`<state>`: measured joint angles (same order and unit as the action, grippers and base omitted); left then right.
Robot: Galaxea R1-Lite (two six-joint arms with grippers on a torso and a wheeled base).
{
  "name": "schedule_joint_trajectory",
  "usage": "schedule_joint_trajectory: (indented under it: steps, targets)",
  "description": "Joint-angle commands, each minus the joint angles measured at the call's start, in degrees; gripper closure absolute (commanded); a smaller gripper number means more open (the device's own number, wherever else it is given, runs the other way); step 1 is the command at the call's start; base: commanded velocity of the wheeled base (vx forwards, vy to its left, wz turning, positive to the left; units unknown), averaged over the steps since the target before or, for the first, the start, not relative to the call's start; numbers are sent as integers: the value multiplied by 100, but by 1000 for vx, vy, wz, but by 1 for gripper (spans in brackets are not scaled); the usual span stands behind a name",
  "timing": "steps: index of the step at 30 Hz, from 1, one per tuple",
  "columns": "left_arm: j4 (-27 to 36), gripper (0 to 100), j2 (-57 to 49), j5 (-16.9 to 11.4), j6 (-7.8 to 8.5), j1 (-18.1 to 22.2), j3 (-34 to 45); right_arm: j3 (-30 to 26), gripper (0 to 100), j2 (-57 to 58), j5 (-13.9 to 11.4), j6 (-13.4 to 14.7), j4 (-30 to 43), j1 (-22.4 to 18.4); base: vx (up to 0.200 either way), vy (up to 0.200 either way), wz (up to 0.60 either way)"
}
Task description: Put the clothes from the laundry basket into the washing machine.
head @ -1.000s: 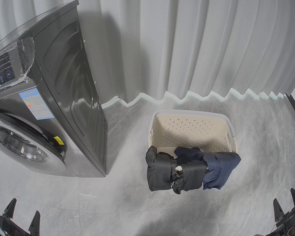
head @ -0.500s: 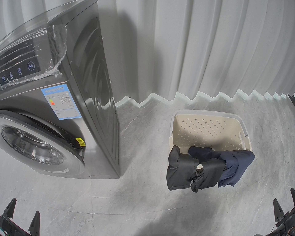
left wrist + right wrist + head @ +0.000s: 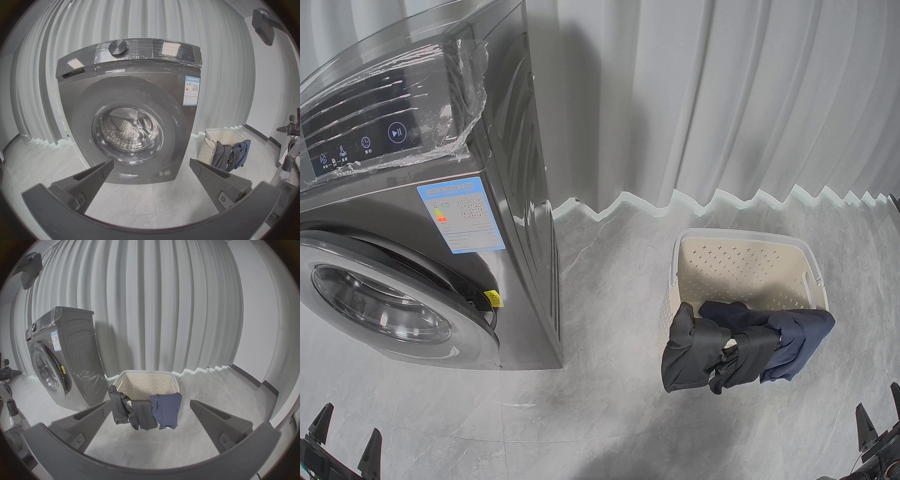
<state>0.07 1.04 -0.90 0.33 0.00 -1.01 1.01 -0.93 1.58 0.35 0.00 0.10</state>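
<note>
While left gripper (image 3: 150, 163) and right gripper (image 3: 150, 403) hang released, dark clothes (image 3: 700, 353) drape over near rim of laundry basket (image 3: 747, 234); floor strip (image 3: 612, 300) separates it from side of washing machine (image 3: 519, 206); door (image 3: 126, 134) slightly ajar.

Head view looks down from high; left wrist view faces the washer (image 3: 131, 103) nearby, right wrist view the basket (image 3: 147, 385); all share both.

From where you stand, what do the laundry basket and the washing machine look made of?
Laundry basket: likely moulded plastic, matte cream, star-shaped holes through its walls.
Washing machine: seemingly painted metal, glossy dark grey, showing reflections; clear film wrinkles over its control panel.
</note>
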Motion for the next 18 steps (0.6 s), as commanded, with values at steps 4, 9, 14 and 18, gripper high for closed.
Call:
schedule_joint_trajectory:
  steps: [4,9,14,18]
  targets:
    - [1,0,-68,2,2,0,101,-101,0,40,0,0,0,-1,-200,0,0]
    - [1,0,-68,2,2,0,101,-101,0,40,0,0,0,-1,-40,0,0]
    - [1,0,-68,2,2,0,101,-101,0,40,0,0,0,-1,0,0,0]
    - [1,0,-68,2,2,0,101,-101,0,40,0,0,0,-1,0,50,0]
